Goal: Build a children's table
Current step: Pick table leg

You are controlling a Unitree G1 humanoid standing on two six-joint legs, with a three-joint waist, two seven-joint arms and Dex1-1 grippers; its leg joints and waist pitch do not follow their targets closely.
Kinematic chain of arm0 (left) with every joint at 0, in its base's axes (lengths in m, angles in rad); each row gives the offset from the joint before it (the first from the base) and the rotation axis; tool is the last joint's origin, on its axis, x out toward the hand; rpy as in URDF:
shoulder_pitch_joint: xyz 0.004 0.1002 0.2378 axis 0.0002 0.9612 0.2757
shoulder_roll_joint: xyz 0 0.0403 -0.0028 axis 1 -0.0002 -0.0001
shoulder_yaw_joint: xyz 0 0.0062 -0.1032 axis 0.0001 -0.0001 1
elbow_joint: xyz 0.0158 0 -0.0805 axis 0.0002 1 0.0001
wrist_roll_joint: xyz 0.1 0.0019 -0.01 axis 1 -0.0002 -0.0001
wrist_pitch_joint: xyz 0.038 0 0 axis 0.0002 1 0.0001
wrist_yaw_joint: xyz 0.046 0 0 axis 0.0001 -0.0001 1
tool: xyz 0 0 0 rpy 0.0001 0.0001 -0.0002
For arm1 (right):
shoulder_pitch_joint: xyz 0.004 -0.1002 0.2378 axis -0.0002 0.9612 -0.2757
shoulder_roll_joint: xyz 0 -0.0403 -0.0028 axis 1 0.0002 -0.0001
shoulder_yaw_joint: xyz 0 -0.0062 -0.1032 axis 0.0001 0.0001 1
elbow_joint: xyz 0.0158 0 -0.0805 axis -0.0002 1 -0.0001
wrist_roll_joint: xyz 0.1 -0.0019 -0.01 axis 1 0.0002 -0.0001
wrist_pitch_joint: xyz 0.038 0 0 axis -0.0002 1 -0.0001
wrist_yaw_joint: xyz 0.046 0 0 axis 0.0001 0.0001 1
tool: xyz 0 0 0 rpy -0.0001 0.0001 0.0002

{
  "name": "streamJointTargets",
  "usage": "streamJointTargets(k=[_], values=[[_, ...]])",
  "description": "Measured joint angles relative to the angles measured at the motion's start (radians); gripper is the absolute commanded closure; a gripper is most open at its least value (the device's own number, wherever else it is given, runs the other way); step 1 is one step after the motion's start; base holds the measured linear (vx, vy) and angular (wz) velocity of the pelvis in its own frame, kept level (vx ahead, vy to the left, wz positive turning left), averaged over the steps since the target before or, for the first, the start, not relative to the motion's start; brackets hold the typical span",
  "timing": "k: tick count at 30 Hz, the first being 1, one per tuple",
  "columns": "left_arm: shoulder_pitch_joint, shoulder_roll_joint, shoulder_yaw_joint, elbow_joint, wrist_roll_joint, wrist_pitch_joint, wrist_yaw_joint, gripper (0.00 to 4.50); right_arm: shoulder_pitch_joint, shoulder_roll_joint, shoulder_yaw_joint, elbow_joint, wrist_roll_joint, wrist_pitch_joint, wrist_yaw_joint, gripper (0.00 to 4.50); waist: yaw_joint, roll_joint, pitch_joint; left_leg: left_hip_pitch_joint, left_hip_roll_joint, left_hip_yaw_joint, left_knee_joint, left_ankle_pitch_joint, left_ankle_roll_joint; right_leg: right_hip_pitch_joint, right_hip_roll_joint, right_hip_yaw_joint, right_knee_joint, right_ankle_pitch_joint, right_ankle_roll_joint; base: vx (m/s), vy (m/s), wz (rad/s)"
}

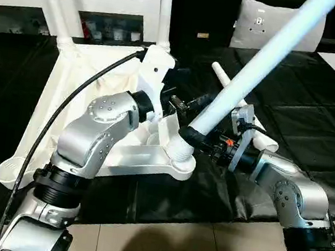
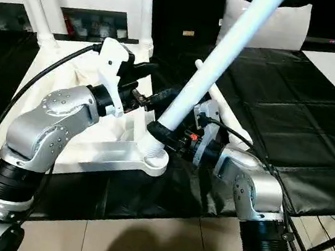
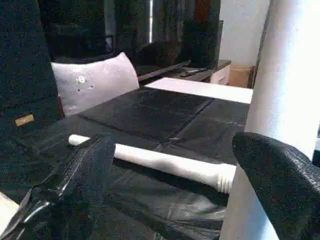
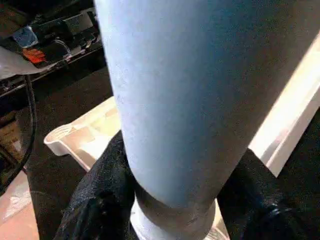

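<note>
Gripping the third leg [image 1: 260, 67] low, just above its threaded end, the right end effector [image 1: 198, 135] closes both fingers round it so the leg can be steered into the near corner socket [image 1: 181, 154]; it leans, not yet upright. The tabletop [image 1: 65, 95] lies underside-up on the black mat [image 1: 306, 114] (hence the sockets facing up), two legs already standing. The left end effector [image 3: 170, 185] hangs wide open beside the leg, empty. A fourth leg [image 3: 165, 161] waits nearby.
</note>
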Motion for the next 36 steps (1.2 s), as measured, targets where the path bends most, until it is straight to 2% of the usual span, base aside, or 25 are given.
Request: streamJointTargets(k=[5,7,9,13,16,19,22,25,26,29,36], values=[[0.009,0.050,0.010,0.019,0.010,-0.010,-0.008,0.00,0.000,0.019,-0.032,0.001,-0.018,-0.031,-0.076,2.63,-0.003,0.000,0.000,0.000,0.000,0.000,0.000,0.000,0.000,0.000,0.000,0.000,0.000,0.000,0.000,0.000,0.000,0.00],[0.032,0.122,0.011,0.026,0.028,-0.019,-0.046,0.00,0.000,0.017,-0.051,-0.003,-0.029,-0.029,-0.114,2.63,-0.007,0.001,-0.001,0.000,0.000,0.000,0.000,0.000,0.000,0.000,0.001,0.000,0.000,0.000,0.000,0.000,0.000,0.00],[0.055,0.159,0.018,0.047,0.040,-0.021,-0.069,0.00,0.004,0.007,-0.065,-0.007,-0.034,-0.019,-0.131,2.63,-0.005,0.001,-0.001,0.000,0.000,0.000,0.000,0.000,0.000,0.000,0.001,0.000,0.000,0.000,0.000,0.000,0.000,0.00],[0.123,0.275,-0.031,0.108,0.081,-0.072,-0.211,0.00,0.036,-0.009,-0.071,-0.047,-0.040,-0.005,-0.166,2.63,-0.004,0.001,-0.001,0.001,0.000,0.000,0.000,0.000,0.000,0.000,0.001,0.000,0.000,0.000,0.000,0.000,0.000,0.00],[0.156,0.346,-0.096,0.129,0.095,-0.115,-0.325,0.37,0.053,-0.021,-0.071,-0.051,-0.056,-0.010,-0.180,2.63,0.000,0.001,-0.001,0.001,0.000,0.000,0.000,0.000,0.000,0.001,0.000,0.001,0.000,0.000,0.000,0.000,0.000,0.00],[0.177,0.397,-0.139,0.155,0.118,-0.145,-0.407,0.48,0.077,-0.038,-0.077,-0.054,-0.070,-0.021,-0.188,2.63,-0.001,0.002,0.000,0.004,0.000,0.000,0.000,-0.001,-0.001,0.002,0.000,0.001,0.000,0.000,0.000,0.000,0.000,0.00],[0.176,0.407,-0.156,0.195,0.134,-0.177,-0.464,0.77,0.084,-0.042,-0.079,-0.061,-0.078,-0.032,-0.194,2.63,-0.004,0.007,0.000,0.008,0.000,0.001,-0.001,-0.004,-0.006,0.006,0.000,0.002,0.000,0.000,0.000,0.000,0.000,0.00],[0.161,0.408,-0.175,0.254,0.148,-0.203,-0.512,0.84,0.094,-0.042,-0.078,-0.083,-0.090,-0.041,-0.219,2.63,-0.006,0.011,0.001,0.014,0.000,0.001,-0.002,-0.004,-0.006,0.011,0.000,0.001,0.000,0.000,0.000,0.000,0.000,0.00],[0.156,0.408,-0.179,0.267,0.150,-0.209,-0.525,1.07,0.098,-0.042,-0.078,-0.086,-0.098,-0.043,-0.229,2.63,-0.006,0.012,0.001,0.015,0.000,0.001,-0.002,-0.004,-0.006,0.011,0.000,0.001,0.000,0.000,0.000,0.000,0.000,0.00],[0.140,0.408,-0.196,0.313,0.156,-0.228,-0.561,1.21,0.121,-0.042,-0.069,-0.086,-0.119,-0.063,-0.237,2.63,-0.007,0.014,0.001,0.015,-0.001,0.001,-0.002,-0.004,-0.006,0.012,0.000,0.001,0.000,0.000,0.000,0.000,0.000,0.00],[0.118,0.394,-0.209,0.419,0.192,-0.302,-0.591,1.86,0.125,-0.047,-0.066,-0.086,-0.105,-0.086,-0.187,2.63,-0.008,0.021,-0.001,0.015,-0.001,0.001,-0.003,-0.004,-0.006,0.012,0.000,0.001,-0.001,0.000,0.000,0.000,0.000,0.00]])
